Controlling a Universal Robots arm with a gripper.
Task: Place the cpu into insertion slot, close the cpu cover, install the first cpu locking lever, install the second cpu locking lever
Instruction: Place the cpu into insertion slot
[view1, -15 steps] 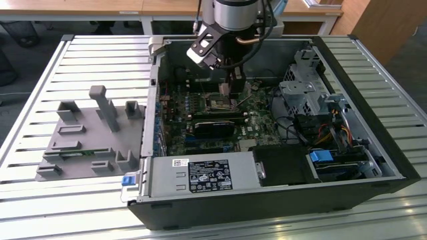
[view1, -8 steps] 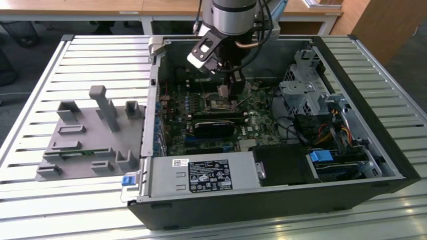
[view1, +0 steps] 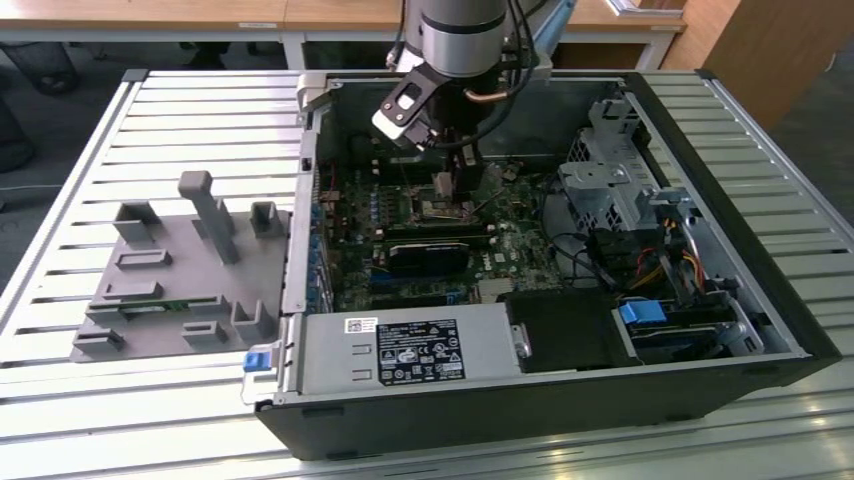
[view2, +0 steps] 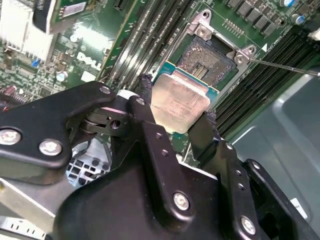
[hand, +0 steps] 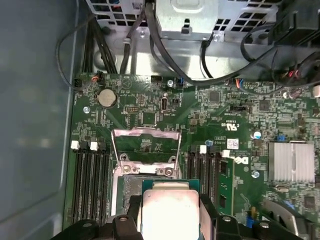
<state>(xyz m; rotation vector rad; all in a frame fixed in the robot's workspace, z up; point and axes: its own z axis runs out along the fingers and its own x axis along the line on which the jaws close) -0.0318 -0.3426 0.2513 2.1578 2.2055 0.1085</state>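
Observation:
My gripper (view2: 177, 114) is shut on the cpu (view2: 180, 102), a flat square chip with a silvery top, its black fingers (view2: 145, 100) pressing two opposite edges. The chip hangs tilted just above the insertion slot (view2: 207, 60), overlapping its near edge and apart from its dark contact field. In the first wrist view the cpu (hand: 170, 210) covers part of the insertion slot (hand: 131, 186), and the cpu cover (hand: 145, 132) stands swung open behind it. A thin locking lever (view2: 285, 66) sticks out beside the slot. In the exterior view the gripper (view1: 445, 188) is low inside the computer case.
Long black memory slots (hand: 90, 180) flank the socket on both sides. A finned heat sink (hand: 292, 161) and cables (hand: 165, 55) lie nearby. The case walls (view1: 747, 250), a drive cage (view1: 607, 190) and the power supply (view1: 407, 350) hem in the board. A grey fixture (view1: 187, 270) sits on the table outside the case.

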